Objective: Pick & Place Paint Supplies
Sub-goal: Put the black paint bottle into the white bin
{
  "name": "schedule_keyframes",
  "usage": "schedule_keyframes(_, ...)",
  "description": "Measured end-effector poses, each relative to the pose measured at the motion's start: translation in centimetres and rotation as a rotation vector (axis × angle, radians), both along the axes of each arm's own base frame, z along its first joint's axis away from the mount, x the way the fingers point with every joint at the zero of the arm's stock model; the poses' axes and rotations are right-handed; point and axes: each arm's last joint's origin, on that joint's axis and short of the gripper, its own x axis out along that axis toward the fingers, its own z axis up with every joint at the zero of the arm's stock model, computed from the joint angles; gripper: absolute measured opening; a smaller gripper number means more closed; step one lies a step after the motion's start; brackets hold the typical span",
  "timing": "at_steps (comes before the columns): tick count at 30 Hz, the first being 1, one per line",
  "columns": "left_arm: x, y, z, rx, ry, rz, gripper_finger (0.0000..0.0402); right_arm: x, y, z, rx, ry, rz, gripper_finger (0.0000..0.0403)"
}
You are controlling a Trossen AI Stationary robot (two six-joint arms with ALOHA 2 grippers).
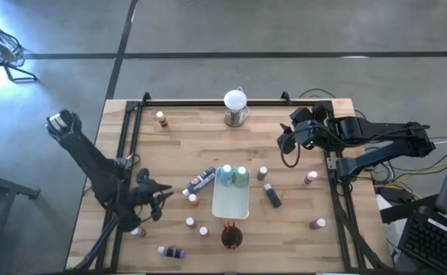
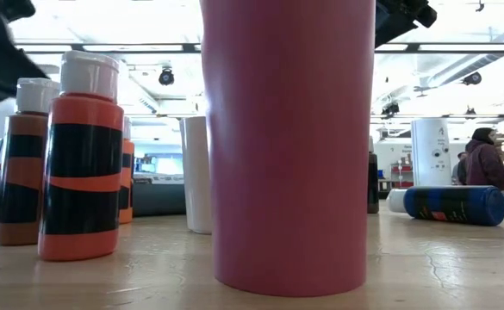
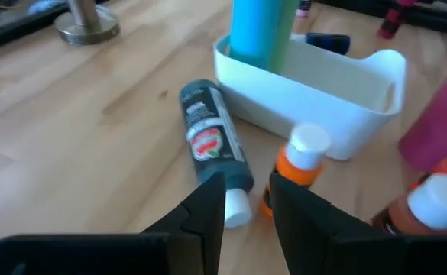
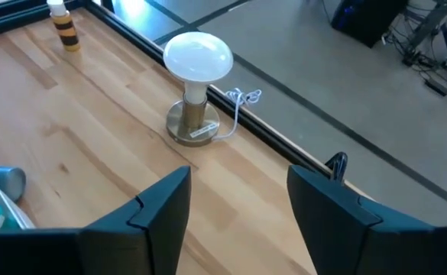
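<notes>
1. Nearest the front edge of the desk (image 1: 170, 153), a dark red cup (image 1: 231, 237) stands just in front of the white tray (image 1: 231, 205). A purple-looking bottle (image 1: 173, 250) lies on its side further toward the left arm's side.
2. Two upright white-capped orange bottles (image 1: 190, 222) stand near the tray's front corner on that same side. One more orange bottle (image 3: 299, 164) stands right beside the tray wall.
3. A dark teal bottle (image 3: 212, 145) lies flat just beside the tray on the left arm's side, with its white cap pointing away from the tray.
4. The left gripper (image 3: 247, 187) hovers right at that cap. Its fingers are only slightly apart and released, with nothing between them.
5. Inside the tray, a teal bottle (image 1: 225, 174) and a green bottle (image 1: 242, 176) stand upright at its far end.
6. On the tray's other side, a dark blue bottle (image 1: 272, 195) lies flat close by. Two pinkish-red bottles (image 1: 310, 177) stand well apart from it, toward the desk's edge.
7. The right gripper (image 4: 238, 174) hovers beyond the tray's far right corner. Its fingers are spread wide and released, gripping nothing.
8. Past the tray, by the far edge, stands the white globe (image 1: 236, 101) on its metal base. A lone brownish bottle (image 1: 160, 118) stands well off toward the far left corner.
</notes>
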Motion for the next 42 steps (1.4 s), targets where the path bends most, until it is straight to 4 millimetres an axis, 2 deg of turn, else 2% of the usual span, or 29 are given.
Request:
schedule_keyframes(4, -0.3, 0.2, -2.3, -0.041, -0.022, -0.001, 0.0116, 0.0, 0.0, 0.0, 0.0, -0.001, 0.0, 0.0223)
schedule_keyframes(8, -0.7, 0.6, -4.3, -0.098, -0.016, -0.018, 0.015, 0.0, 0.0, 0.0, 0.011, -0.018, -0.013, 0.0232)
schedule_keyframes(14, -0.8, 0.6, -5.3, -0.113, -0.018, -0.094, 0.022, 0.0, -0.1, 0.0, 0.028, -0.046, -0.041, 0.0246)
schedule_keyframes(17, -0.9, 0.6, -5.6, -0.094, -0.012, -0.113, 0.0236, 0.1, -0.2, 0.1, 0.03, -0.059, -0.052, 0.0252)
schedule_keyframes(33, 0.3, -0.7, -8.9, 0.043, -0.001, -0.103, 0.0232, 0.2, -0.2, 0.2, 0.054, -0.106, -0.078, 0.0272)
schedule_keyframes(42, 1.1, -1.1, -10.5, 0.131, -0.012, -0.015, 0.0232, 0.2, -0.3, 0.2, 0.041, -0.104, -0.084, 0.0245)
